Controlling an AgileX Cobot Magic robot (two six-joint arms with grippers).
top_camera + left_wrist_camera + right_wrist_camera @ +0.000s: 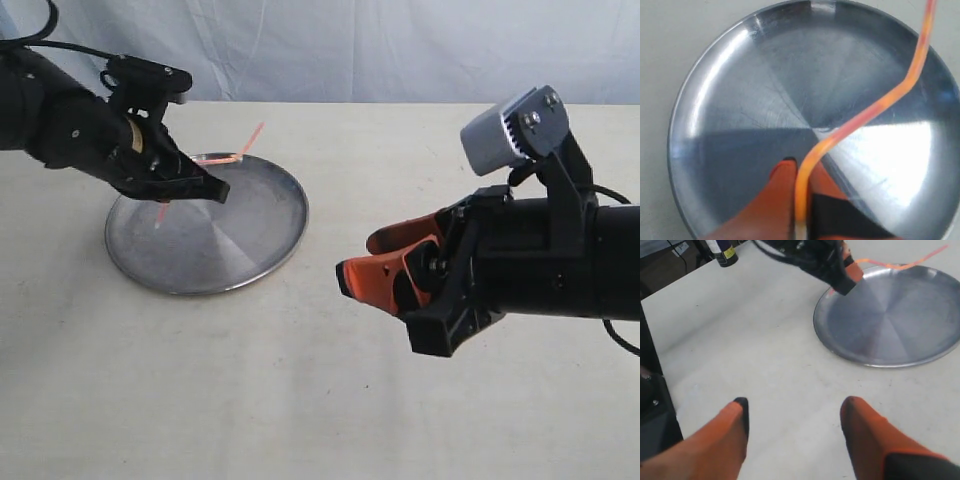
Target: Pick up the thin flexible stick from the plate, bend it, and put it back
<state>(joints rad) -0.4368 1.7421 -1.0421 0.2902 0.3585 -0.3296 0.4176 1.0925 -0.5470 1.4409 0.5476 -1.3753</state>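
1. The cream-white tabletop (300,400) carried everything, and most of it lay bare.
2. The round shiny silver-grey metal plate (255,235) sat on the left side of the exterior view, with nothing lying flat in it.
3. The right gripper (362,262), with its thick orange fingers spread wide and holding nothing, hung over the table well apart from the plate (its own camera showed only bare table between the fingertips).
4. The left gripper (205,188) hovered above the plate's near-left part, its orange fingers pressed together on one end of the stick.
5. The thin pinkish-orange flexible stick (875,107) rose from that pinch and ran across above the plate toward its far rim, kinked in two places rather than straight. Whether the short end below the fingers touched the metal could not be told.

Judging by the kinks, the bending step looked done or nearly so, which left the return as the step in hand. The next move probably called for lowering the left gripper until the stick lay within the rim, then parting the fingers gently so the springy rod would not flick off the plate. The right gripper seemed unneeded unless a sharper bend was wanted.
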